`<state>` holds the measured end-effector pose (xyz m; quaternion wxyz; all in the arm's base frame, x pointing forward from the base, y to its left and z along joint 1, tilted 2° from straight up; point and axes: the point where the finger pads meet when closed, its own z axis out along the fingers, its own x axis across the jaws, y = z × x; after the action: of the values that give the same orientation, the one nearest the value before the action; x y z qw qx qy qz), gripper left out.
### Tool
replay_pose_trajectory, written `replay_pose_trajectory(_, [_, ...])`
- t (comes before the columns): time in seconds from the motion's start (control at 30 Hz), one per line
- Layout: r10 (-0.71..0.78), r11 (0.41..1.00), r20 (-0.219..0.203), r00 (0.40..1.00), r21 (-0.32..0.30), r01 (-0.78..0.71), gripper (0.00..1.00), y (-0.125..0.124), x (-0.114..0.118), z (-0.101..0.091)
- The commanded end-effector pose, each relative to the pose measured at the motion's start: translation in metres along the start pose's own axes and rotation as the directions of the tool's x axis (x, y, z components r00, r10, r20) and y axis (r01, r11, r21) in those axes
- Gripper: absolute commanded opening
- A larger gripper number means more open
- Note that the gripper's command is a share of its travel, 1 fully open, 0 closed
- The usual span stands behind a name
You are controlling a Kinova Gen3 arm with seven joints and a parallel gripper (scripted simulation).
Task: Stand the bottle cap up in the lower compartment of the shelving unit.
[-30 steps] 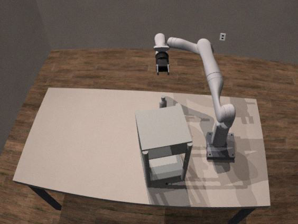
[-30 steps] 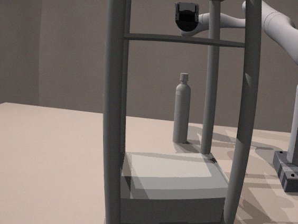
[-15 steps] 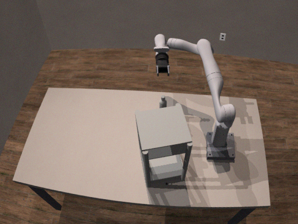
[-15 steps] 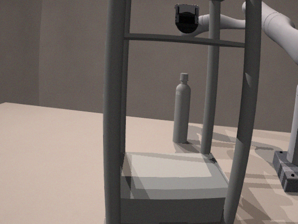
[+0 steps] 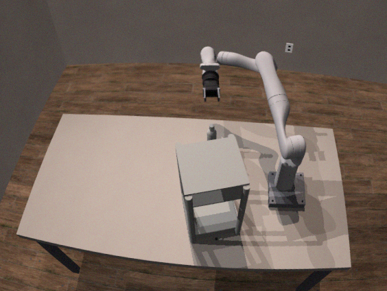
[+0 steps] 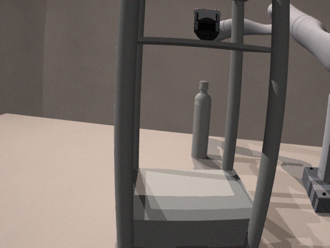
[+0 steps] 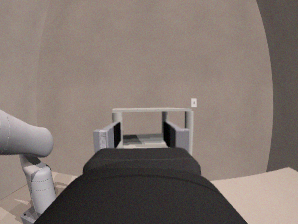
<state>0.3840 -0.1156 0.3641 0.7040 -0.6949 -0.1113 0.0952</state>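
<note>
Item: one grey bottle point(image 5: 211, 133) point(image 6: 200, 126), capped and upright on the pale table point(image 5: 113, 178) point(image 6: 64, 164) point(image 7: 260, 192), outside the shelving unit point(image 5: 213, 166) point(image 6: 124, 123) point(image 7: 191, 132) — near one of its open sides, clear of the posts. Item: one two-finger gripper point(image 5: 211, 94) point(image 6: 207, 18) point(image 7: 142, 131), black with pale fingers, spread wide with nothing between them — raised above the bottle and well apart from it, its fingers pointing toward the unit. Item: one white jointed arm point(image 5: 274, 86) point(image 6: 307, 27) point(image 7: 25, 137), bolted down by a dark base plate point(image 5: 298, 203) point(image 6: 323, 202) at the table's other end from the bare stretch.

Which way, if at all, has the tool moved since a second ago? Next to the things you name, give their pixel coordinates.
Yes: the tool point(image 5: 211, 99) point(image 6: 206, 17) point(image 7: 142, 131) sits lower in the exterior view, closer to the unmoved bottle point(image 5: 211, 134) point(image 6: 201, 126).
</note>
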Motion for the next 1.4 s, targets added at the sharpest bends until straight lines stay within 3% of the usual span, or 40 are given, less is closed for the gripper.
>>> replay_pose_trajectory(0.0, [0.000, 1.000, 0.000, 1.000, 0.003, 0.000, 1.00, 0.004, 0.000, 0.000])
replay_pose_trajectory(0.63, [0.000, 1.000, 0.000, 1.000, 0.003, 0.000, 1.00, 0.034, 0.000, 0.000])
replay_pose_trajectory(1.37, [0.000, 1.000, 0.000, 1.000, 0.003, 0.000, 1.00, 0.090, 0.000, 0.000])
